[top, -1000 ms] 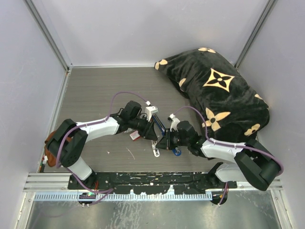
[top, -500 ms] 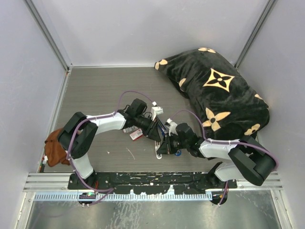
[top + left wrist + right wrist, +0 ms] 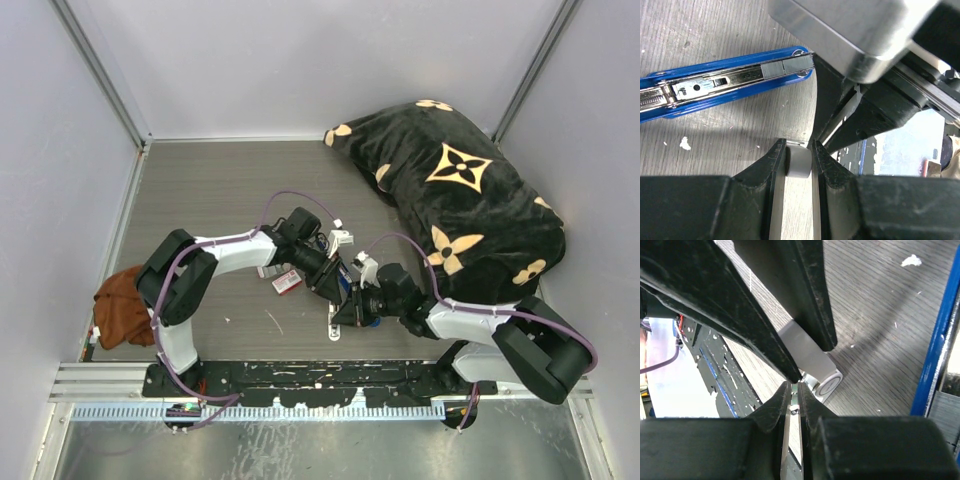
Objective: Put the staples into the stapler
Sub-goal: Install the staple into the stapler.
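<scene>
1. Toward 6 o'clock on the grey table [image 3: 200, 190], seen from above, the left gripper [image 3: 336, 284] and the right gripper [image 3: 352, 306] meet almost tip to tip.
2. The left gripper is clamped on a white oblong piece [image 3: 800, 162], one finger on each side of it. The piece is held up off the table.
3. The right gripper's fingers [image 3: 771, 412] are pinched nearly together. A pale sliver [image 3: 794, 390] sits in the slit, and I cannot tell what it is or whether it is gripped.
4. In the left wrist view the stapler [image 3: 715, 97] lies open on the table at 10 o'clock from the clamped piece, its silver channel facing up.
5. The staples [image 3: 787, 66] appear as a grey block at the channel's 3 o'clock end.
6. From above, a red-and-white box [image 3: 286, 283] lies at 9 o'clock from the grippers, a black patterned cushion [image 3: 470, 200] at 2 o'clock, and a brown cloth [image 3: 120, 305] far out at 9 o'clock.
</scene>
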`<act>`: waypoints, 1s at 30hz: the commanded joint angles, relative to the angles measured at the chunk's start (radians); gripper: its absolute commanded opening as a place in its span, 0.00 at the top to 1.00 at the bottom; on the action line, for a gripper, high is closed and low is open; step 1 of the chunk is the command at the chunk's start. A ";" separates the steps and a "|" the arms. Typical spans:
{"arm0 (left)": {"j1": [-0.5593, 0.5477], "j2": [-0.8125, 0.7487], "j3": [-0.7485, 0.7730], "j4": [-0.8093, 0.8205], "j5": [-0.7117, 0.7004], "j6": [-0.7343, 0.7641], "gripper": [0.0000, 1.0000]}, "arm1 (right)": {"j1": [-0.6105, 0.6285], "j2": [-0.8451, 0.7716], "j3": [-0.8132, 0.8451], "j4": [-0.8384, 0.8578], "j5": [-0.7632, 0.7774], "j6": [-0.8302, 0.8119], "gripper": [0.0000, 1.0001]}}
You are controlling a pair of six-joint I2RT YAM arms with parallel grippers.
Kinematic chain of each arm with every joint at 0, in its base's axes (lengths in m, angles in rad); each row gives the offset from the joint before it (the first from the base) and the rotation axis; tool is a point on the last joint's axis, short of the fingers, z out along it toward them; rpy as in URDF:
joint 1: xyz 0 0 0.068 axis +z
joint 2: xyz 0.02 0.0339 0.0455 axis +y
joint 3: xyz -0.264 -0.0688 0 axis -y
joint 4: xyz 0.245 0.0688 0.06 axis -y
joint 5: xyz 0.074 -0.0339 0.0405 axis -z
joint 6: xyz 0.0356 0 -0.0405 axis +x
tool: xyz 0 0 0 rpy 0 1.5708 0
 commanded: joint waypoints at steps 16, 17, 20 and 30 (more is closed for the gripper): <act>-0.013 0.013 0.039 -0.045 0.048 0.034 1.00 | -0.021 0.084 -0.048 0.243 -0.022 0.035 0.84; -0.014 0.012 0.039 -0.045 0.049 0.034 1.00 | -0.020 0.088 -0.050 0.247 -0.023 0.036 0.84; -0.014 0.013 0.039 -0.046 0.047 0.034 1.00 | -0.021 0.085 -0.061 0.250 -0.017 0.036 0.84; -0.014 0.013 0.039 -0.046 0.036 0.034 1.00 | -0.021 0.047 -0.098 0.227 0.024 0.018 0.74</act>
